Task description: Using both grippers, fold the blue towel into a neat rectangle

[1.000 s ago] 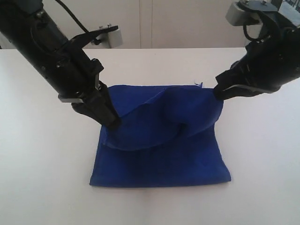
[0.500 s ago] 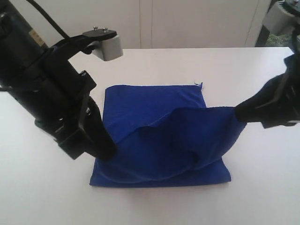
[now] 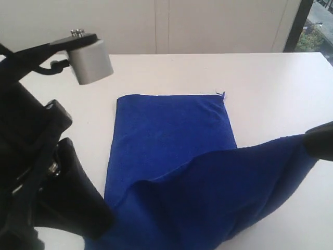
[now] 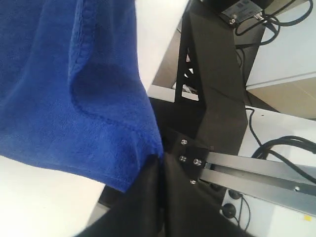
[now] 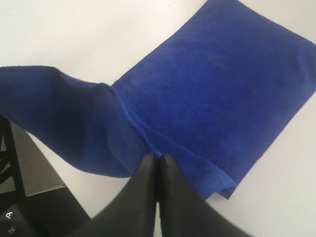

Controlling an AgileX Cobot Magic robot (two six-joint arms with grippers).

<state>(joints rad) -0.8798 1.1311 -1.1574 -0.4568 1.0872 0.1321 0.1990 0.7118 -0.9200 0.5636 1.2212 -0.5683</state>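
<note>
The left gripper [image 4: 159, 165] is pinching a hem of the blue towel [image 3: 171, 135], jaws pressed together, its dark arm [image 3: 47, 182] leaning over the table's near left corner. The right gripper [image 5: 157, 159] is clamping another edge, hanging by the table's right edge.

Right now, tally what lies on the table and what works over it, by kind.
towel: 1
arms: 2 (left arm, right arm)
Total: 3

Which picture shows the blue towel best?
The exterior view: nearly the whole towel, far end flat, near end lifted. The left wrist view shows one held edge; the right, a corner and the flat part.
</note>
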